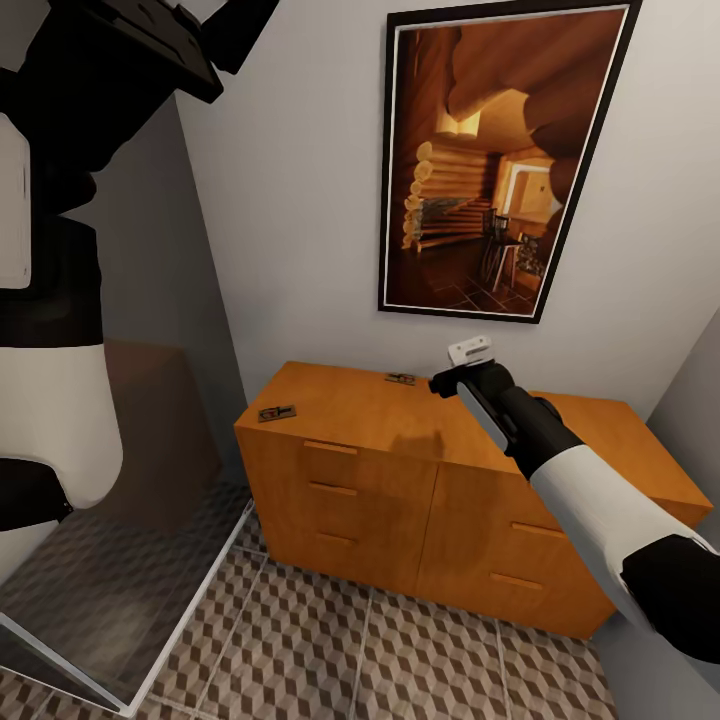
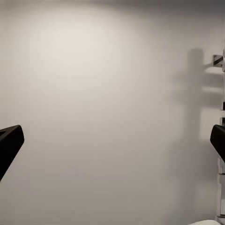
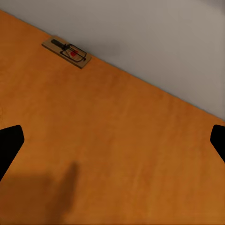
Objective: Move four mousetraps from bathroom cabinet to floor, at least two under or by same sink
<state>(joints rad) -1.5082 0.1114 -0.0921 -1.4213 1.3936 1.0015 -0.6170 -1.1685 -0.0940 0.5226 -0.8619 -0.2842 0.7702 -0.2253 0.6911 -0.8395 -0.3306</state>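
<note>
Two mousetraps lie on top of the orange-brown cabinet: one near its left front corner and one by the back wall. My right gripper hovers above the cabinet top, just right of the back mousetrap. In the right wrist view that mousetrap lies ahead against the wall, and the right gripper is open with only bare wood between its fingers. My left arm is raised high at the left. The left gripper is open and faces a blank white wall.
Patterned cube tiles of the bathroom floor lie in front of the cabinet. A glass panel with a white frame stands at the left. A framed picture hangs above the cabinet. A chrome fitting shows on the wall.
</note>
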